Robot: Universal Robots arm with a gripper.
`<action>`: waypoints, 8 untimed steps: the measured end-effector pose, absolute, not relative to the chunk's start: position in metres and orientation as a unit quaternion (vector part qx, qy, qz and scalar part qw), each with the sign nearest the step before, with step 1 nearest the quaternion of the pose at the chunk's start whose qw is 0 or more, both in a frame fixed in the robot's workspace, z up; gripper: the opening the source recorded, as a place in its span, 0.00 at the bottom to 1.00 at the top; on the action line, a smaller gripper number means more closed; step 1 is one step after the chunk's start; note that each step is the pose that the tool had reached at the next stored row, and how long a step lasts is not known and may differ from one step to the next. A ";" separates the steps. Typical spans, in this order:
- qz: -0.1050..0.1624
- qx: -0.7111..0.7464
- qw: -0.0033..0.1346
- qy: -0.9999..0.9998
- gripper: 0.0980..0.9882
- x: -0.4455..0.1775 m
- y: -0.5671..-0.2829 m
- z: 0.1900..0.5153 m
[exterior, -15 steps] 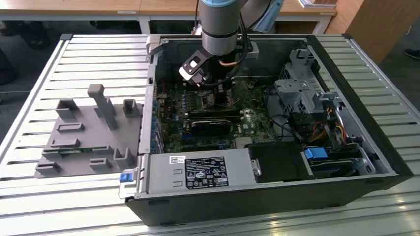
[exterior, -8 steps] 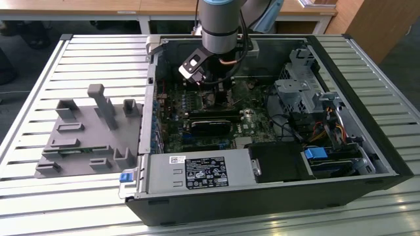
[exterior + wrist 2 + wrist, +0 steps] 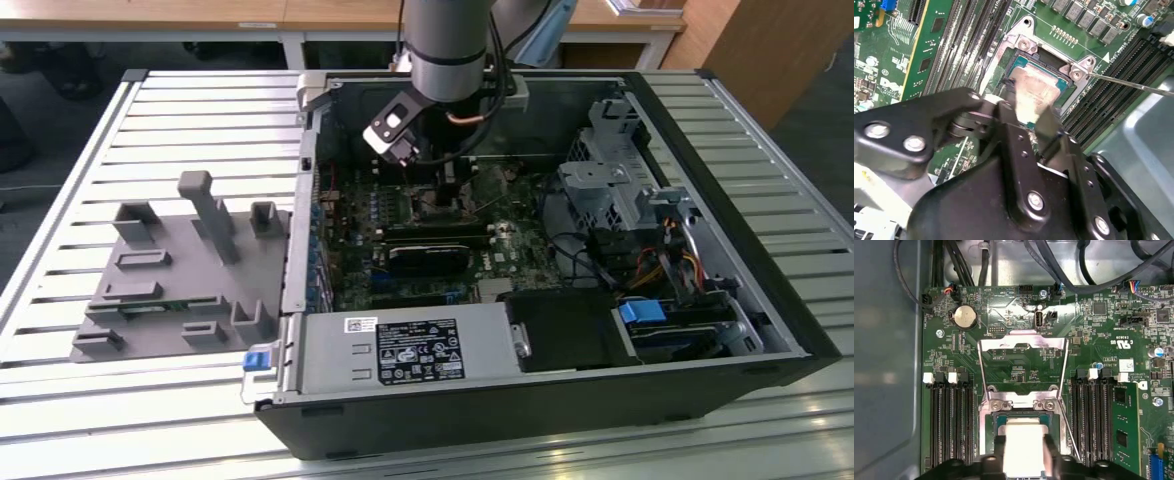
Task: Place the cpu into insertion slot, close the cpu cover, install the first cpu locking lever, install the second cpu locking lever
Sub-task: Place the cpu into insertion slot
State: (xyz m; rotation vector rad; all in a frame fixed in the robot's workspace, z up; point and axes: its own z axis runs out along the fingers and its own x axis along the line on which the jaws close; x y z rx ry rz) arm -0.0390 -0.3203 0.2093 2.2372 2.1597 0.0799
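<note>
Tool (image 3: 1024, 441) holds open fingers around cpu (image 3: 1024, 455) in insertion slot (image 3: 993, 427), cpu cover (image 3: 1021, 342) swung open.

Computer case (image 3: 534, 420) on table (image 3: 80, 430), part holder (image 3: 160, 290) at exterior view's left of it. Inside, on motherboard (image 3: 1019, 370): cpu (image 3: 1023, 437) at insertion slot (image 3: 997, 418), between open gripper (image 3: 1024, 452) fingers; cpu cover (image 3: 1021, 342) swung open beyond slot; memory slots (image 3: 949, 420) flank both sides.

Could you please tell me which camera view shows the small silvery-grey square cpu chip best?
The second wrist view: the silvery-grey square cpu chip sits close up, lying in the slot. The first wrist view shows its top between the fingers. In the exterior view the grey arm covers that spot.
</note>
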 end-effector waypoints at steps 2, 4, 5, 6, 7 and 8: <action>0.026 0.719 0.015 0.694 0.28 -0.039 -0.320 0.210; 0.026 0.719 0.015 0.694 0.15 -0.039 -0.320 0.211; 0.026 0.719 0.015 0.694 0.15 -0.039 -0.320 0.211; 0.025 0.719 0.015 0.694 0.08 -0.039 -0.320 0.211; 0.025 0.719 0.015 0.694 0.08 -0.039 -0.320 0.212; 0.025 0.719 0.015 0.694 0.02 -0.039 -0.320 0.212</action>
